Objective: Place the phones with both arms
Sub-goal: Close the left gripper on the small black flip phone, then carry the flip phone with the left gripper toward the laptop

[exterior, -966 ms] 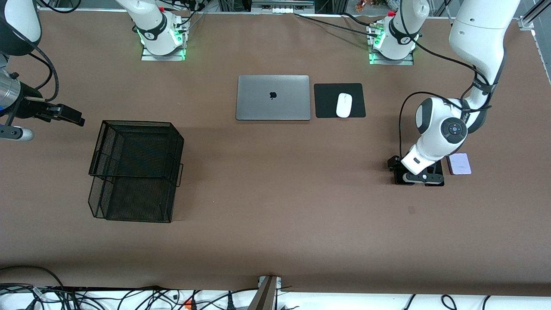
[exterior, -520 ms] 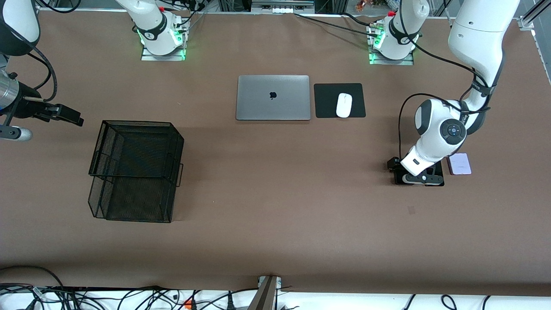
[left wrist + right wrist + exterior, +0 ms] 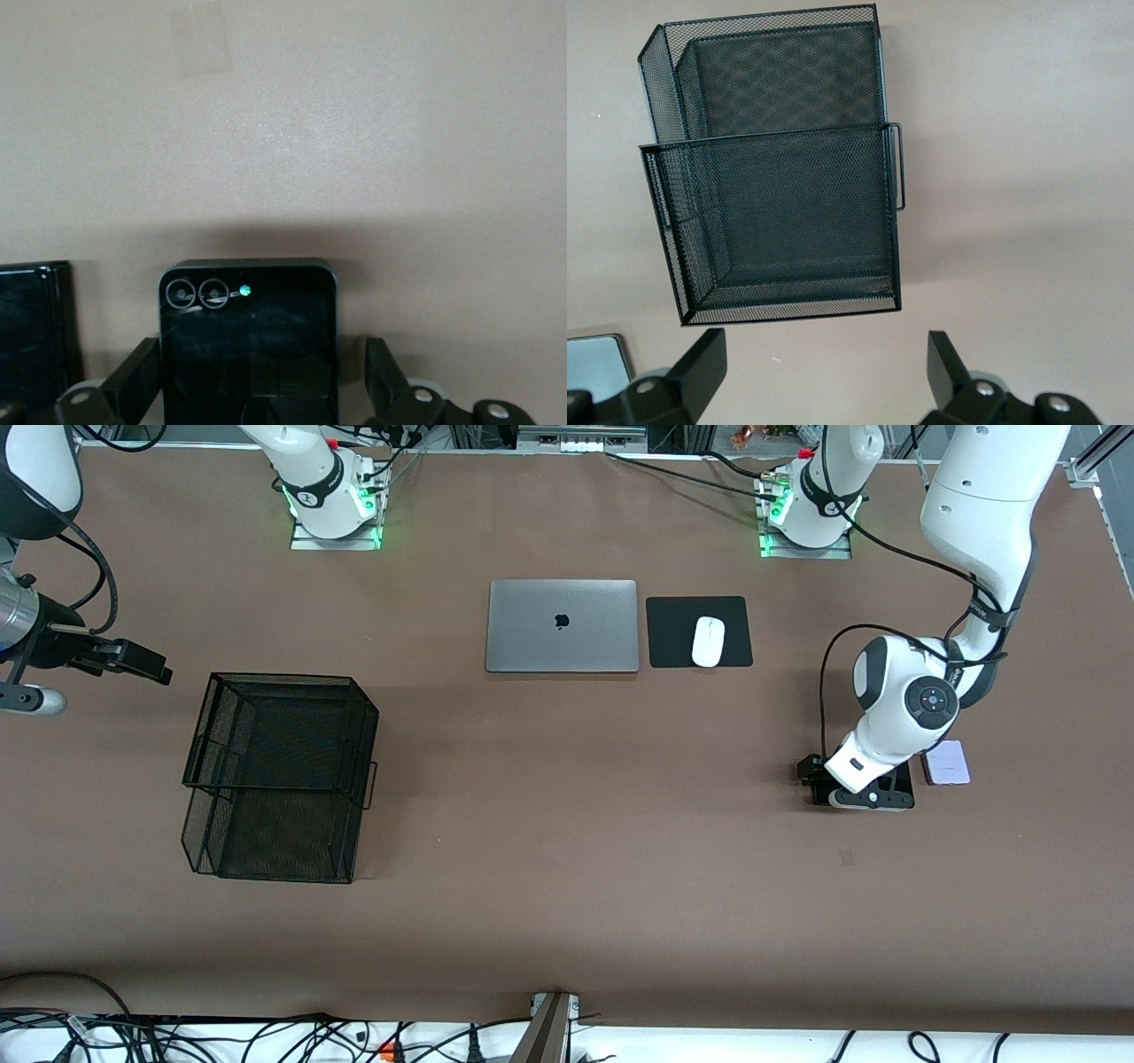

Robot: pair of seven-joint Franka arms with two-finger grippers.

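My left gripper [image 3: 864,795] is low over the table near the left arm's end. In the left wrist view it is open [image 3: 257,382], with one finger on each side of the small squarish black phone [image 3: 248,341], which lies flat on the table. The pale phone, dark in this view, lies beside it. In the front view the arm hides most of the black phone. The pale pink-white phone [image 3: 946,763] lies flat just beside the gripper, toward the left arm's end. My right gripper [image 3: 133,660] waits open and empty in the air at the right arm's end of the table.
A black two-tier wire mesh basket [image 3: 279,775] stands toward the right arm's end and also shows in the right wrist view [image 3: 780,177]. A closed grey laptop [image 3: 562,626] and a white mouse [image 3: 708,641] on a black pad [image 3: 673,633] lie near the bases.
My left arm's wrist has dipped slightly lower over the black phone. My right gripper drifted a little toward its end of the table, then held still.
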